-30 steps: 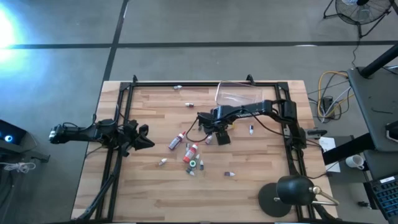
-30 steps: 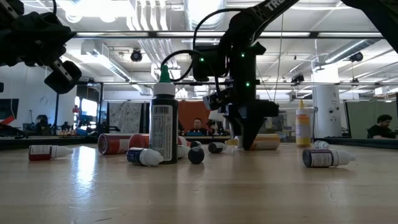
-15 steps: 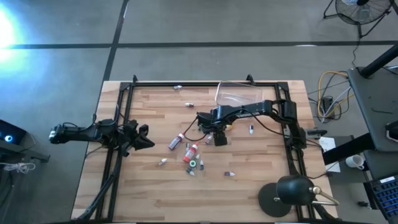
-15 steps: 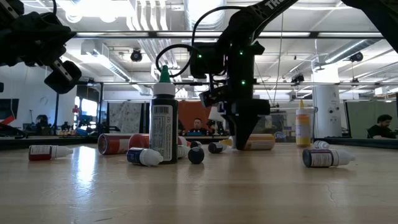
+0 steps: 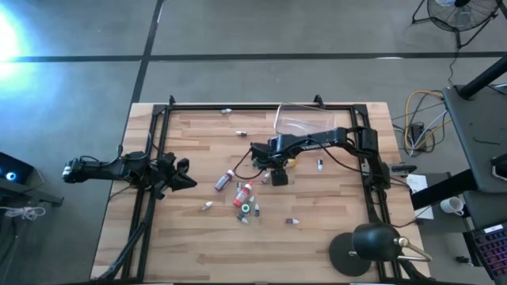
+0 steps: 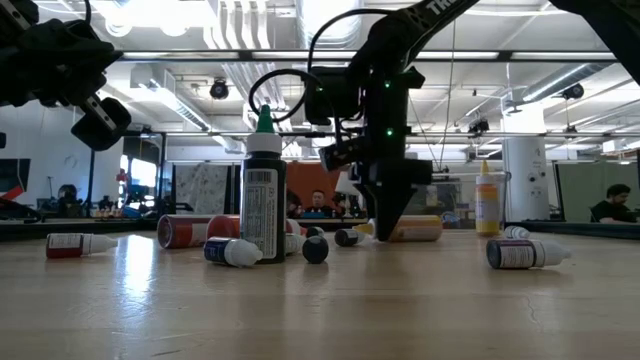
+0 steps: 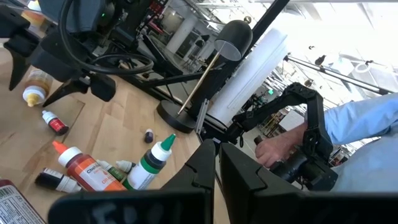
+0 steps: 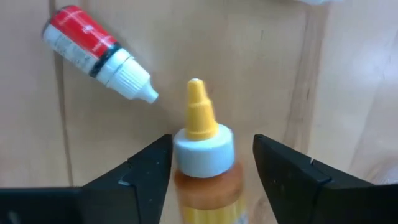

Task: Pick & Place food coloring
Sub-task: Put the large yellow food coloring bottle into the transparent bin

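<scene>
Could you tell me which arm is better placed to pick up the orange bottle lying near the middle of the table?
The right. Its hand is open and already straddles the orange bottle, one finger on either side. The left hand waits, shut, at the table's left edge, far from it.

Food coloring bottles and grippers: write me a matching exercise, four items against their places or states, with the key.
1. orange bottle
2. red-labelled bottle
3. green-capped bottle
4. left gripper

A. stands upright
B. waits at the table's left edge
C. lies between the fingers of the open right gripper
D. lies outside those fingers, near the yellow tip

Pairs: 1-C, 2-D, 3-A, 4-B
</scene>
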`<state>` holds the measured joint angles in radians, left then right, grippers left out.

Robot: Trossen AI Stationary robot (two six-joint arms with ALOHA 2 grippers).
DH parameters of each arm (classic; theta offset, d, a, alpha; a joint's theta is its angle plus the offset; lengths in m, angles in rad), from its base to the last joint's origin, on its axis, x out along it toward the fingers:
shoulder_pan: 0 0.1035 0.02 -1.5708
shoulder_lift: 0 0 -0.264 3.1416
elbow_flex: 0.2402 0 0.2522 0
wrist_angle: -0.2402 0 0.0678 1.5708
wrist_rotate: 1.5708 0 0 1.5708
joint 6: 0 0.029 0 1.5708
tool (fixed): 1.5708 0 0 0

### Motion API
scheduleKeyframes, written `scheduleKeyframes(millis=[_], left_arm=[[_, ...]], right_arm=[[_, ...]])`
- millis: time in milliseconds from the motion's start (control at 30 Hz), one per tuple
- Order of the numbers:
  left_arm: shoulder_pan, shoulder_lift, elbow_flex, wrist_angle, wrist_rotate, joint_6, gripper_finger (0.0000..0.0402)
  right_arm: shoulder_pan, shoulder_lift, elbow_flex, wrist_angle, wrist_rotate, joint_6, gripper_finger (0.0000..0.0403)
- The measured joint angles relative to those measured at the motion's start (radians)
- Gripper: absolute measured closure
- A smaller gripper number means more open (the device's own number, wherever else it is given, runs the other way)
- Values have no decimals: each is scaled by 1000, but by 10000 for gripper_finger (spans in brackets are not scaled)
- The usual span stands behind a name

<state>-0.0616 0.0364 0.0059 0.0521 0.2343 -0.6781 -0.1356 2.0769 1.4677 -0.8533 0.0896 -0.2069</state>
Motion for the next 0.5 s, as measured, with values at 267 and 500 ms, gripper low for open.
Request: scheduleKeyframes(millis=[267, 500], left_arm=[[0, 0, 0, 0, 0, 0, 402], [0, 0, 0, 0, 0, 0, 402]], right_arm=[[10, 2, 0, 7, -30, -3, 252], [16, 0, 0, 5, -22, 68, 296]])
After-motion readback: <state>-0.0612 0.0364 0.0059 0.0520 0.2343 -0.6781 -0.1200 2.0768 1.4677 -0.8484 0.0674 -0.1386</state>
